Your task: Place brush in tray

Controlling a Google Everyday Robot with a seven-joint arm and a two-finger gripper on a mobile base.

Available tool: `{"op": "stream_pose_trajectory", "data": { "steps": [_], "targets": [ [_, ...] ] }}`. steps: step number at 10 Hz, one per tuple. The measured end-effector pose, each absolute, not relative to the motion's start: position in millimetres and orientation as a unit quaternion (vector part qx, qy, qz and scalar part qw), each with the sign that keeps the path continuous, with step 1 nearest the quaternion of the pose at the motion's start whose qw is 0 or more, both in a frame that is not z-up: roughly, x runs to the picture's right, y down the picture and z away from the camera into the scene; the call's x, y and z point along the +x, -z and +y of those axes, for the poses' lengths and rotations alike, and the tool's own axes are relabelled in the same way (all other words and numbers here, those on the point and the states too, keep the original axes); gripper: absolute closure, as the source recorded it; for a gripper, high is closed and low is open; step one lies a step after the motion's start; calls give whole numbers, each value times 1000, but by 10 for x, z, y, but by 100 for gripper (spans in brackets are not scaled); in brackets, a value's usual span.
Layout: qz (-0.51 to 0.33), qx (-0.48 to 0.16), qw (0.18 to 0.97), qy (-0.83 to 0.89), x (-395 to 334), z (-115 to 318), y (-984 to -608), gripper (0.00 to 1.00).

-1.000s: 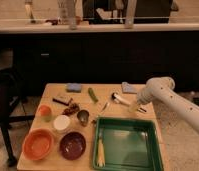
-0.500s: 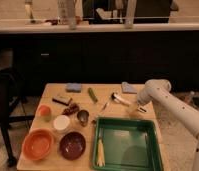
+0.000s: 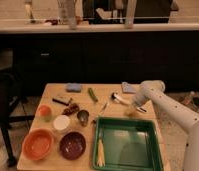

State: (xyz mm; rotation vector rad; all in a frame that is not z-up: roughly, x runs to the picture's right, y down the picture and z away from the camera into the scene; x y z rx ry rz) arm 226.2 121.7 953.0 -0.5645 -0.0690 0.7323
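Brush point(image 3: 120, 99) lies on the table point(image 3: 58, 90) at the tray's point(image 3: 135, 148) 12 o'clock; the gripper point(image 3: 134, 108) is at its 4 o'clock end, whether open or closed I cannot tell.

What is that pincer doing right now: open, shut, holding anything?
Pincer: low over the table beside the brush, just behind the tray; whether it is open, shut or holding anything cannot be told.

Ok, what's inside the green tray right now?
Only a pale yellow stick, lying along the left wall of the tray; nothing hides its floor. The brush lies on the table behind it, the end effector close beside the brush.
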Motion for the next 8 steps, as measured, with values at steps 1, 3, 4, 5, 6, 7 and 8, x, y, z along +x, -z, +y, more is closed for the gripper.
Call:
{"op": "stream_pose_trajectory", "data": {
  "steps": [1,3,4,5,6,7,8],
  "targets": [
    [-32,-273,895,-351,2259,1221,-9529,51],
    [-33,-274,895,-351,2249,1199,-9502,72],
    [-32,-273,895,-350,2252,1185,-9487,80],
    [-29,-272,897,-347,2273,1174,-9478,91],
    [-29,-276,896,-346,2265,1204,-9453,99],
    [-29,-277,896,-347,2269,1207,-9450,100],
    [-29,-277,895,-347,2269,1213,-9450,100]
  ]
}}
